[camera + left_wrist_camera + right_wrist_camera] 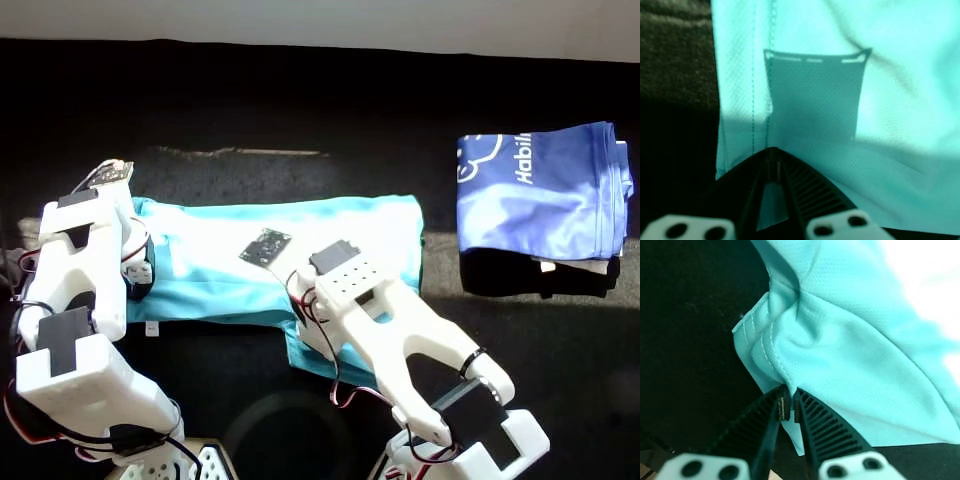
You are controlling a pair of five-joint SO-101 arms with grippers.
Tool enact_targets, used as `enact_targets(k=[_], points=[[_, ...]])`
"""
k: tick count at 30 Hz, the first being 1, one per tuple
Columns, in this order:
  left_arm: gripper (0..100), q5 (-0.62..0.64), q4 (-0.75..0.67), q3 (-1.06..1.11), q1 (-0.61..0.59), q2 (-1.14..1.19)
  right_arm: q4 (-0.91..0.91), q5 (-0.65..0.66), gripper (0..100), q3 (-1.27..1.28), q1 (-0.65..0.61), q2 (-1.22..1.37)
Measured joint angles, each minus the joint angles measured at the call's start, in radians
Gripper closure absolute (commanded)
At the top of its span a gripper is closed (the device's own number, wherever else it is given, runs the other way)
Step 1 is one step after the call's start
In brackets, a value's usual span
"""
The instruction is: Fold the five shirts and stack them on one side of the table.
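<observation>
Nearest to me, the right tool (788, 407) is clamped on the near hem of the turquoise shirt (370, 230), its two jaws pressed together with just a thin bit of stitched edge between them. The cloth bunches into a fold right above that pinch. To my eye this is the weakest point: with so little fabric in the bite, a quick lift could pull the hem free and drop that side. A little further back and off to the side, the left tool (771, 157) is closed on the shirt's side edge, again only at the very rim. If one arm rises or travels faster than the other, I expect the fold to go crooked or the whole shirt to slide across the dark table (300, 120) instead of doubling over. The shirt itself lies spread flat across the middle of the table, well apart from the rest. Beside it, at the right side, the stack (540, 200) of folded shirts sits with a blue one on top of a black one (500, 275). A careless carry could nudge that pile askew.
</observation>
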Motion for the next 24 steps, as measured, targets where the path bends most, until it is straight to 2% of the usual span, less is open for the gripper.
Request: enact_targets(k=[16, 24], points=[[99, 0.000, 0.000, 0.000, 0.000, 0.000, 0.115, 0.000, 99.1, -0.023, -0.002, 0.000], [99, 0.000, 0.000, 0.000, 0.000, 0.000, 0.078, 0.000, 99.1, 0.064, -0.158, -0.048]])
